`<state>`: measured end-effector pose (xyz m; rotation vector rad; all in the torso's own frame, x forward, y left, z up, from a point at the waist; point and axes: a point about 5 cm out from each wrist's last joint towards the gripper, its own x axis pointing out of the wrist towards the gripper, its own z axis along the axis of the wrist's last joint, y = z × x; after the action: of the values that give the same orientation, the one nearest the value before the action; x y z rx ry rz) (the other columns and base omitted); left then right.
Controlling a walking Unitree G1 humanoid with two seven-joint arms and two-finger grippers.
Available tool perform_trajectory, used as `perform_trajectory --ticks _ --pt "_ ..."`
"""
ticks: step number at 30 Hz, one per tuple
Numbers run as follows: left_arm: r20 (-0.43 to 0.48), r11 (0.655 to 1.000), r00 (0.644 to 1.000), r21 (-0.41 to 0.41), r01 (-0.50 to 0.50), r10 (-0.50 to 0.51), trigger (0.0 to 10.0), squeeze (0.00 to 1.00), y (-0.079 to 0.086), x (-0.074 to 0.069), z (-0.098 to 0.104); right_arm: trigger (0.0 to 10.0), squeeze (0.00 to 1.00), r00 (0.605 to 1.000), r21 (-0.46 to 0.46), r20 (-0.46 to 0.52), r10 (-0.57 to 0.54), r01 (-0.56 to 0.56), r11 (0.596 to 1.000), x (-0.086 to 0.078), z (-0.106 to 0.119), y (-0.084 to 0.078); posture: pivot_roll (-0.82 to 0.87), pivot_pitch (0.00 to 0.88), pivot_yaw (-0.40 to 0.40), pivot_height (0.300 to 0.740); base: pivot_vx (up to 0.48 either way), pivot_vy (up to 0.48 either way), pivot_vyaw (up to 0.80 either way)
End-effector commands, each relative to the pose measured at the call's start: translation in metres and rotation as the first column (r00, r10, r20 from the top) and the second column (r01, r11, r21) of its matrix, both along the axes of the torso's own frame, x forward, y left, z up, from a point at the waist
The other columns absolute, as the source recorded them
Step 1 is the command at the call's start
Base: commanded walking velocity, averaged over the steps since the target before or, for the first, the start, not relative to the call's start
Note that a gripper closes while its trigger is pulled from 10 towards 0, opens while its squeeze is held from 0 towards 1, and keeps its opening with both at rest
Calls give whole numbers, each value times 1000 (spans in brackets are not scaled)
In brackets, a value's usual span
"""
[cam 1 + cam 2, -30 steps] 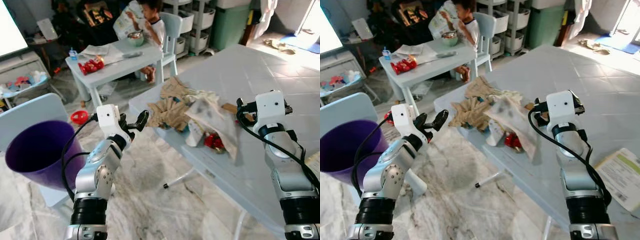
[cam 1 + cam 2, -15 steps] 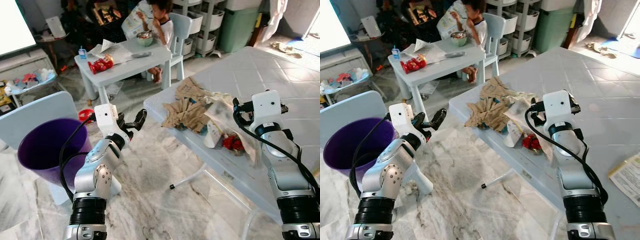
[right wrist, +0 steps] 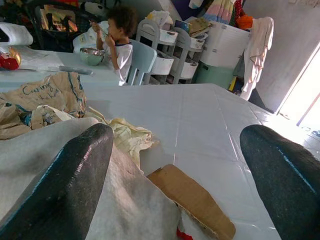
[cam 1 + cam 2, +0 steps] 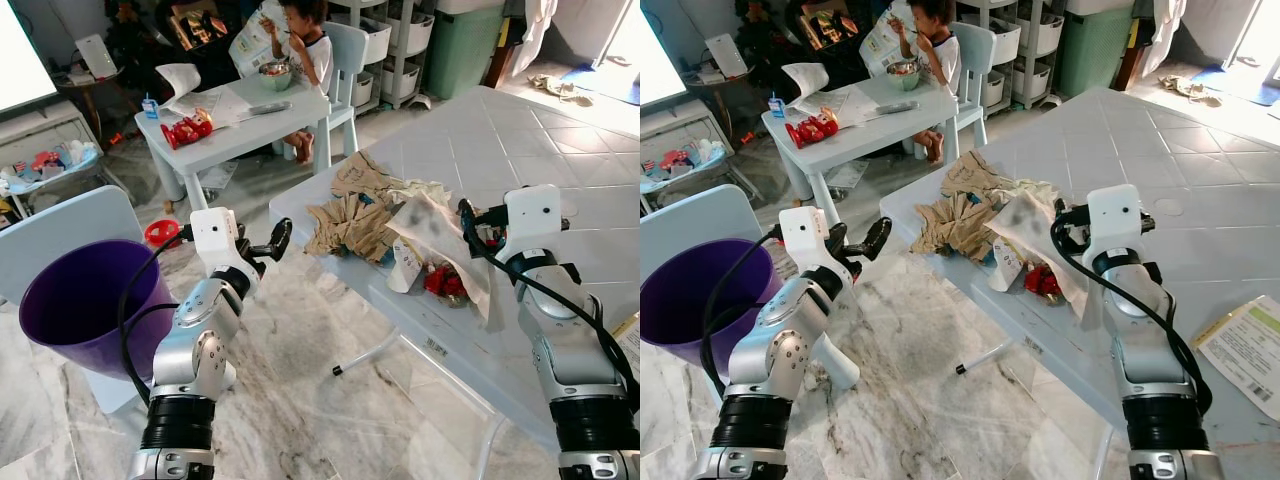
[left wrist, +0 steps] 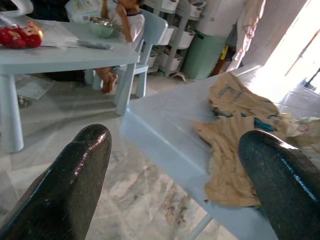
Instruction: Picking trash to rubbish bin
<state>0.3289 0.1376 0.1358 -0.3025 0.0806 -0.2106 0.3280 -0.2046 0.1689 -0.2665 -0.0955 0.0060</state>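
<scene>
From the head camera I have the pile of crumpled brown paper and grey-white wrapping (image 4: 385,215) at one o'clock on the pale blue plastic surface (image 4: 520,130), and the purple plastic bin (image 4: 85,305) down at nine. My left hand (image 4: 262,248) hangs released off the near edge.

On the left wrist camera, the fingers (image 5: 75,175) are spread, nothing between them.

On the right wrist camera, my right hand (image 3: 175,165) gapes over a cardboard scrap (image 3: 192,200). My worry: closing here could snag the wrapping and drag loose litter onto the floor.
</scene>
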Motion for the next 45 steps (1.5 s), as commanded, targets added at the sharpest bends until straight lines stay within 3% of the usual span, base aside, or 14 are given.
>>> perform_trajectory --ticks 1,4,7,9,16,22,25,29,35,40,45 --pt "-16 1000 1000 19 -3 4 10000 0 0 -2 -5 10000 0 1000 4 0 11 -11 1000 -2 0 1 -80 40 15 740 0 0 0" --pt "-12 999 1000 34 7 -7 10000 0 -3 -4 -9 10000 0 1000 8 -4 11 -11 1000 -3 0 -1 -79 38 16 740 0 0 0" --pt "44 994 999 108 12 -17 10000 0 -7 -9 -9 10000 0 1000 17 4 4 -4 1000 -4 -1 -1 -79 37 15 740 0 0 0" --pt "117 982 992 181 -58 37 10000 0 -4 -11 -3 10000 0 999 56 52 13 -16 998 -7 4 3 -79 37 15 740 0 0 0" --pt "231 957 969 247 -150 92 10000 0 -2 -22 9 10000 0 985 103 163 56 -74 992 -22 16 23 -73 38 16 740 0 0 0" --pt "279 942 956 290 -169 86 10000 0 -2 -37 13 10000 0 987 151 136 82 -102 983 -37 6 33 -68 41 17 740 0 0 0" --pt "312 918 947 349 -189 76 10000 0 4 -45 15 10000 0 990 172 109 91 -109 979 -47 -2 38 -60 42 14 740 0 0 0" --pt "317 902 939 354 -246 131 10000 0 18 -49 19 10000 0 990 193 89 105 -121 974 -55 -8 46 -53 39 13 740 0 0 0" --pt "293 905 948 361 -227 121 10000 0 17 -53 15 10000 0 989 205 83 122 -137 969 -56 -8 56 -44 29 11 740 0 0 0" --pt "262 922 951 303 -243 165 10000 0 20 -46 17 10000 0 990 202 93 109 -126 971 -50 -4 52 -46 22 14 740 0 0 0" --pt "261 929 955 297 -220 143 10000 0 17 -45 18 10000 0 991 195 97 95 -112 974 -48 -2 49 -47 21 17 740 0 0 0"
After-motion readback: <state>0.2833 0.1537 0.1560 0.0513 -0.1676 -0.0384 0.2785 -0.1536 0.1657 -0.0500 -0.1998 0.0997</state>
